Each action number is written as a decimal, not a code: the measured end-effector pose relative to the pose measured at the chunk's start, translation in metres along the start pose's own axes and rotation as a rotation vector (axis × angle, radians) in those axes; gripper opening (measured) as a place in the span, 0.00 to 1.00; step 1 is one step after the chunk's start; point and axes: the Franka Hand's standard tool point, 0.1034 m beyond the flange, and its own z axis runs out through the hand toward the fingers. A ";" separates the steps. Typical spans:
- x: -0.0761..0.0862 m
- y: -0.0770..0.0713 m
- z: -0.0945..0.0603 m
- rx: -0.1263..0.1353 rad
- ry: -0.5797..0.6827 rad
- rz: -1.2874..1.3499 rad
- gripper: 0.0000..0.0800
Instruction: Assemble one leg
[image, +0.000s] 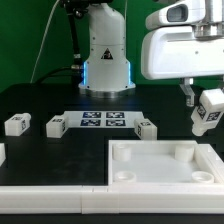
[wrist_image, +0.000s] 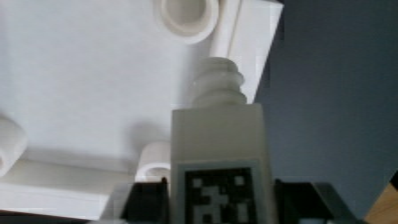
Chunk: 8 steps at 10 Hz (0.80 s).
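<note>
My gripper (image: 200, 106) is shut on a leg (image: 207, 111), a small white block with a black-and-white tag, and holds it tilted above the right side of the wide white tray (image: 160, 176). In the wrist view the leg (wrist_image: 217, 140) stands between my dark fingers (wrist_image: 148, 200), its threaded end (wrist_image: 215, 82) pointing at the tray's rim (wrist_image: 249, 45) near a round corner socket (wrist_image: 189, 17). Three more legs (image: 17, 124) (image: 56, 126) (image: 146, 128) lie on the black table.
The marker board (image: 103, 121) lies flat at the table's middle. The robot base (image: 106, 60) stands behind it. A white wall (image: 50, 198) runs along the front edge at the exterior view's left.
</note>
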 end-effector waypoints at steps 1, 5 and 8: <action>0.001 0.000 0.000 0.003 0.030 -0.010 0.36; 0.020 0.016 0.002 0.007 0.233 -0.042 0.36; 0.027 0.029 0.004 0.018 0.229 0.082 0.36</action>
